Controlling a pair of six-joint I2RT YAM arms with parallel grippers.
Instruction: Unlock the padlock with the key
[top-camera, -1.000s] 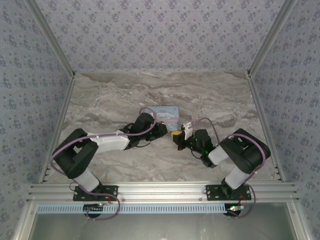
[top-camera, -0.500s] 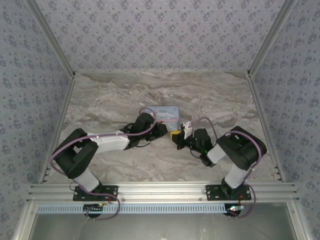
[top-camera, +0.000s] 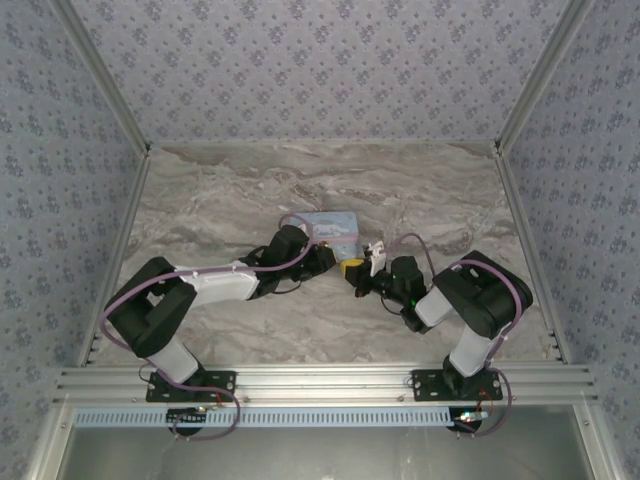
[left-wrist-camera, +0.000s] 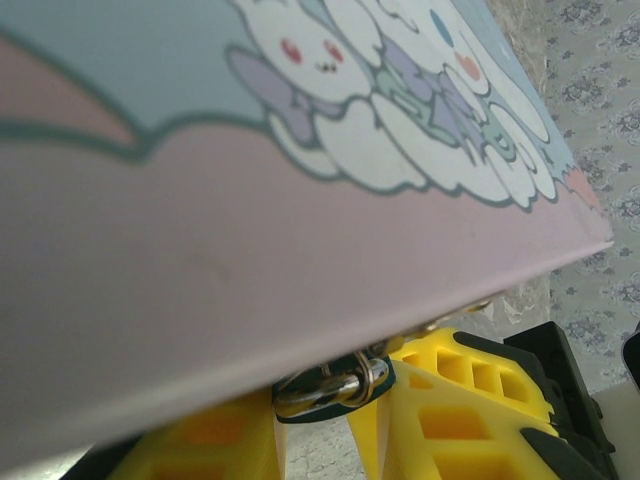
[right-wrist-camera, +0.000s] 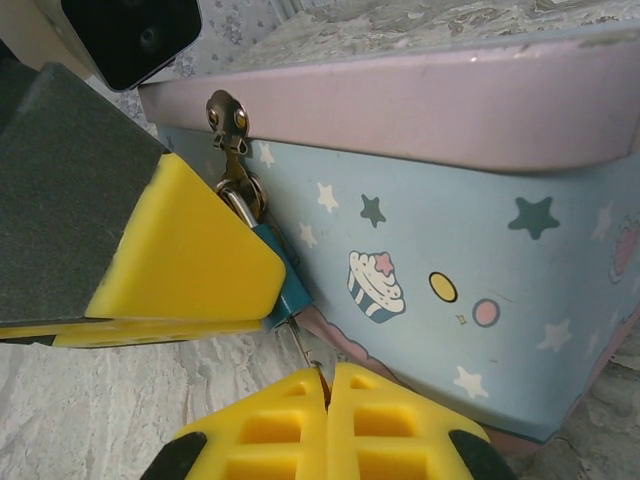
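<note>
**Fingers (right-wrist-camera: 270, 435) on the key (right-wrist-camera: 303, 345), lock not yet sprung**

Pressed together, the right gripper's (right-wrist-camera: 325, 385) fingers pinch the key, whose slim shaft runs up to the underside of the padlock (right-wrist-camera: 288, 285). Yellow fingers of the left gripper (left-wrist-camera: 320, 435) clamp the teal padlock body from both sides. Its shackle (left-wrist-camera: 325, 390) hangs closed through the hasp (right-wrist-camera: 228, 118) of the tin (right-wrist-camera: 450, 250), which sits near the middle of the bench (top-camera: 220, 190). By my reckoning the key is entered or nearly so. The turn and the shackle's release are left.
</note>
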